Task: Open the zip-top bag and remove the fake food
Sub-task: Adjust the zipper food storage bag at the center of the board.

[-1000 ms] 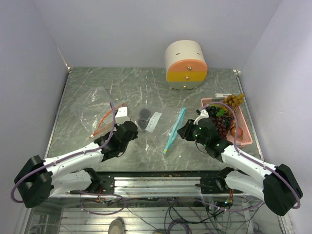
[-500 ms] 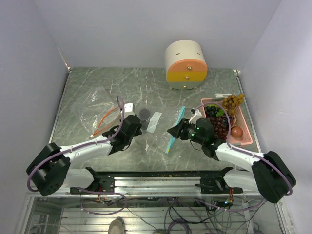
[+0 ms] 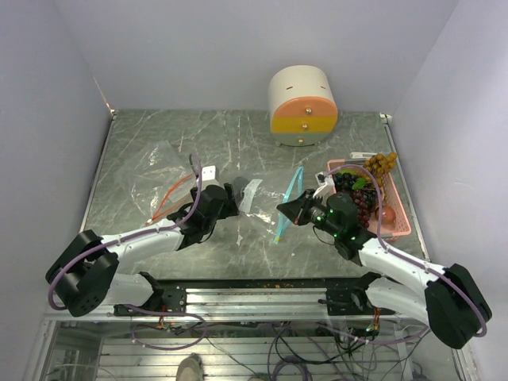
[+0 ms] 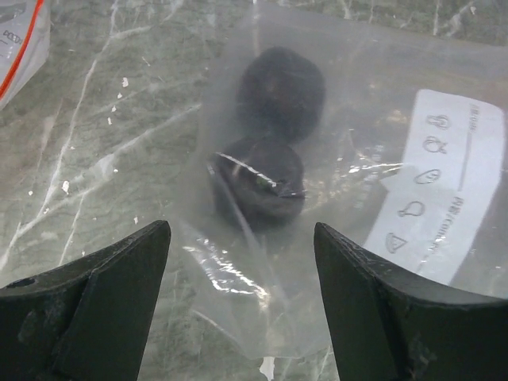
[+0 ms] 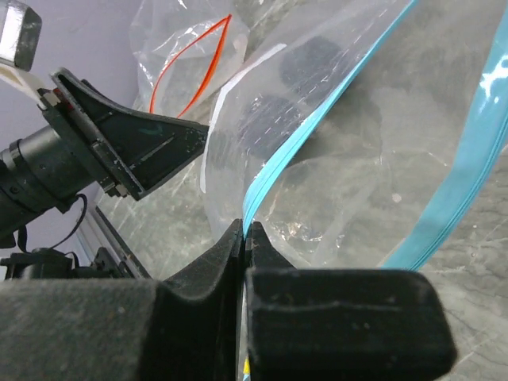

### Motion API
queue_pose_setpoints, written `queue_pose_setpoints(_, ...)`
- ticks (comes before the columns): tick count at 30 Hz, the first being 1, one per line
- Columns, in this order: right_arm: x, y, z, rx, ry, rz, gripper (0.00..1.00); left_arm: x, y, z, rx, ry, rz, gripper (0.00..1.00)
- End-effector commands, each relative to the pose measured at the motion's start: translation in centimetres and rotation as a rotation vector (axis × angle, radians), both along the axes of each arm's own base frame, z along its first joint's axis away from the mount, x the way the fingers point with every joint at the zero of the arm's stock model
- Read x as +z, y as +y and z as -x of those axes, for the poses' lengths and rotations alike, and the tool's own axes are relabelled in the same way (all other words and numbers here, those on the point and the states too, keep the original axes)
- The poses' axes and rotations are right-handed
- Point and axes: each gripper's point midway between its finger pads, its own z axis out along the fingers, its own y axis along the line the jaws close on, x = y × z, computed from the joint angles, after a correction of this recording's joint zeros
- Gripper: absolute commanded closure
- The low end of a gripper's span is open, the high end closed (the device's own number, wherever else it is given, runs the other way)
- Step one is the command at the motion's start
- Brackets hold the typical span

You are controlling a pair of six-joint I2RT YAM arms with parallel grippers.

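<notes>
The clear zip-top bag (image 3: 266,205) lies mid-table, its blue zip edge (image 3: 289,198) lifted on the right. My right gripper (image 5: 244,230) is shut on that blue zip strip (image 5: 317,119). My left gripper (image 4: 242,262) stands open, its fingers (image 4: 119,278) either side of the bag's closed end without touching it. Two dark round pieces of fake food (image 4: 260,181) sit inside the bag (image 4: 365,143), just ahead of the left jaws. More fake food rests in the pink basket (image 3: 402,224): a dark purple grape bunch (image 3: 361,202), a tan bunch (image 3: 381,163) and a reddish fruit (image 3: 387,214).
A second clear bag with an orange-red zip (image 3: 163,186) lies at the left. My left gripper's small white camera (image 3: 208,172) sits beside it. A round cream and orange drawer box (image 3: 302,105) stands at the back. The pink basket is close behind my right arm.
My left gripper has opened wide and pushed forward to the bag's closed end. My right gripper has shut on the blue zip edge, which now stands raised.
</notes>
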Motion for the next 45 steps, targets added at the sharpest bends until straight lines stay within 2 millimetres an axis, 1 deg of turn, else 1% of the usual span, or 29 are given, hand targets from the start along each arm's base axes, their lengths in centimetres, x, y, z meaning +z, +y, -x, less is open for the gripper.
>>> queue_pose_setpoints(1,-0.4,-1.1,-0.1,-0.032,-0.012,0.052,1.0,-0.2,-0.1,-0.6,0.004,-0.008,0.034,0.16)
queue_pose_setpoints(7,-1.3,-0.5,0.0,-0.008,0.015,0.048,1.0,-2.1,-1.1,-0.7,-0.017,0.025,0.048,0.2)
queue_pose_setpoints(9,-1.3,-0.5,-0.1,-0.008,0.014,0.049,1.0,-2.9,-1.0,-0.7,-0.016,0.034,0.044,0.23)
queue_pose_setpoints(10,-1.3,-0.5,-0.1,-0.008,0.013,0.049,1.0,-3.1,-1.0,-0.7,-0.018,0.032,0.057,0.26)
queue_pose_setpoints(11,-1.4,-0.5,-0.1,-0.009,0.014,0.049,1.0,-3.3,-1.1,-0.7,-0.024,0.032,0.07,0.32)
queue_pose_setpoints(12,-1.4,-0.5,-0.1,-0.007,0.015,0.049,1.0,-3.4,-1.3,-0.7,-0.038,0.031,0.085,0.4)
queue_pose_setpoints(14,-1.6,-0.4,-0.1,-0.006,0.018,0.051,1.0,-3.3,-1.9,-0.7,-0.067,0.028,0.106,0.57)
queue_pose_setpoints(17,-1.7,-0.4,0.0,0.001,0.025,0.058,1.0,-3.0,-2.6,-0.7,-0.099,0.023,0.125,0.87)
queue_pose_setpoints(18,-1.7,-0.4,0.0,0.003,0.027,0.06,1.0,-3.0,-2.8,-0.7,-0.11,0.023,0.126,0.92)
queue_pose_setpoints(20,-1.4,-0.5,0.0,0.001,0.022,0.069,1.0,-2.8,-3.1,-0.8,-0.118,0.02,0.134,0.93)
queue_pose_setpoints(21,-1.1,-0.7,-0.1,-0.005,0.012,0.074,0.98,-2.7,-3.2,-0.8,-0.117,0.02,0.136,0.93)
queue_pose_setpoints(22,-0.9,-0.9,-0.2,-0.015,0.007,0.09,0.86,-2.7,-3.2,-0.8,-0.116,0.02,0.138,0.93)
queue_pose_setpoints(23,-0.6,-1.3,-0.3,-0.029,-0.004,0.107,0.72,-2.6,-3.2,-0.8,-0.116,0.019,0.139,0.93)
queue_pose_setpoints(24,-0.6,-1.8,-0.3,-0.046,-0.009,0.129,0.62,-2.7,-3.1,-0.8,-0.115,0.02,0.14,0.93)
queue_pose_setpoints(25,-0.6,-2.5,-0.5,-0.076,-0.016,0.15,0.55,-2.6,-3.0,-0.7,-0.112,0.02,0.14,0.93)
queue_pose_setpoints(26,-0.6,-3.3,-0.5,-0.11,-0.019,0.169,0.51,-2.6,-2.9,-0.6,-0.11,0.02,0.141,0.93)
queue_pose_setpoints(28,-0.7,-5.0,-0.3,-0.182,-0.022,0.191,0.48,-2.8,-2.6,-0.3,-0.103,0.024,0.141,0.93)
queue_pose_setpoints(29,-0.6,-5.7,-0.3,-0.215,-0.028,0.187,0.5,-2.9,-2.5,-0.2,-0.1,0.026,0.143,0.93)
queue_pose_setpoints(30,-0.5,-6.4,-0.4,-0.253,-0.03,0.185,0.55,-2.9,-2.3,-0.2,-0.095,0.026,0.144,0.93)
queue_pose_setpoints(32,-0.6,-7.7,-0.4,-0.319,-0.016,0.17,0.71,-2.8,-2.2,0.0,-0.091,0.024,0.15,0.93)
queue_pose_setpoints(33,-0.6,-8.1,-0.5,-0.345,-0.008,0.166,0.81,-2.9,-2.2,0.0,-0.09,0.026,0.15,0.93)
queue_pose_setpoints(35,-1.1,-8.5,-0.7,-0.363,0.013,0.167,0.97,-2.7,-2.2,0.0,-0.091,0.024,0.152,0.93)
queue_pose_setpoints(36,-1.5,-8.4,-0.7,-0.355,0.026,0.17,1.0,-2.6,-2.2,0.0,-0.091,0.024,0.152,0.93)
queue_pose_setpoints(38,-2.2,-7.8,-0.7,-0.325,0.056,0.166,0.99,-2.4,-2.3,0.0,-0.093,0.02,0.155,0.93)
queue_pose_setpoints(39,-2.9,-7.4,-0.5,-0.3,0.075,0.169,0.92,-2.3,-2.3,-0.1,-0.093,0.02,0.154,0.93)
queue_pose_setpoints(41,-3.3,-6.5,-0.4,-0.26,0.085,0.145,0.71,-2.2,-2.3,-0.1,-0.094,0.019,0.152,0.93)
queue_pose_setpoints(42,-3.6,-6.2,-0.3,-0.248,0.094,0.138,0.63,-2.1,-2.3,-0.1,-0.095,0.017,0.152,0.93)
queue_pose_setpoints(43,-3.9,-6.1,-0.3,-0.242,0.101,0.134,0.57,-2.0,-2.3,-0.1,-0.096,0.017,0.15,0.93)
queue_pose_setpoints(45,-4.3,-5.8,-0.2,-0.229,0.105,0.125,0.51,-2.0,-2.2,-0.1,-0.096,0.017,0.147,0.93)
